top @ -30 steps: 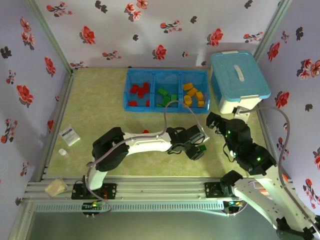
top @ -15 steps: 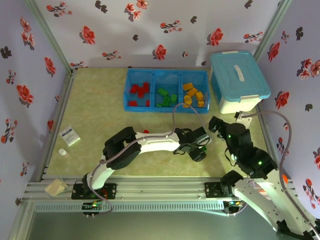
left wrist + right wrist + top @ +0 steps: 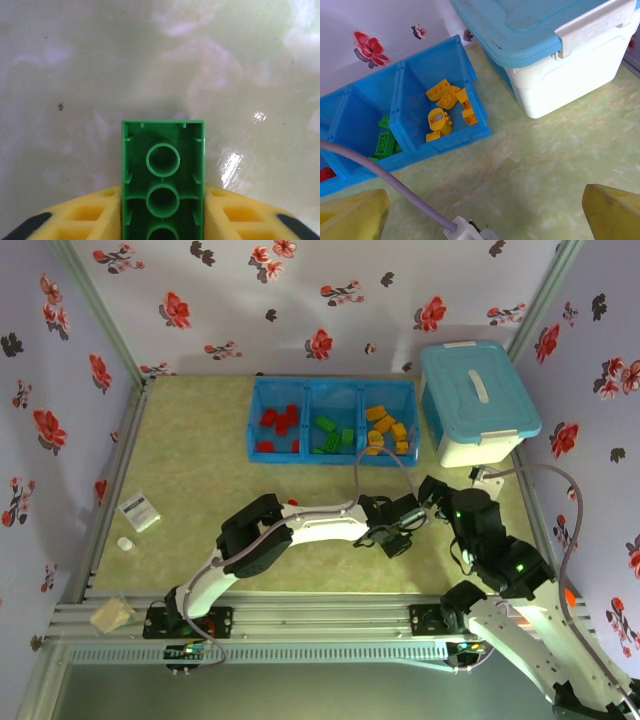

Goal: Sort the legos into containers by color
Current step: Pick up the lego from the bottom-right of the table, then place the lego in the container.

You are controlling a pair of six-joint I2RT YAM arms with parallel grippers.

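Left gripper (image 3: 162,222) pinches the green lego (image 3: 163,170) tight; best lift straight, then carry far to the middle compartment (image 3: 333,387). Right gripper (image 3: 482,212) gapes wide, empty.

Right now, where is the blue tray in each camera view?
Top external: blue tray at far centre, left of the lidded tub.
Right wrist: tray at left, tub upper right.
Left wrist: left gripper clamps a green lego over the tabletop.
Shared landmark: the lidded tub, beside the tray's yellow end.
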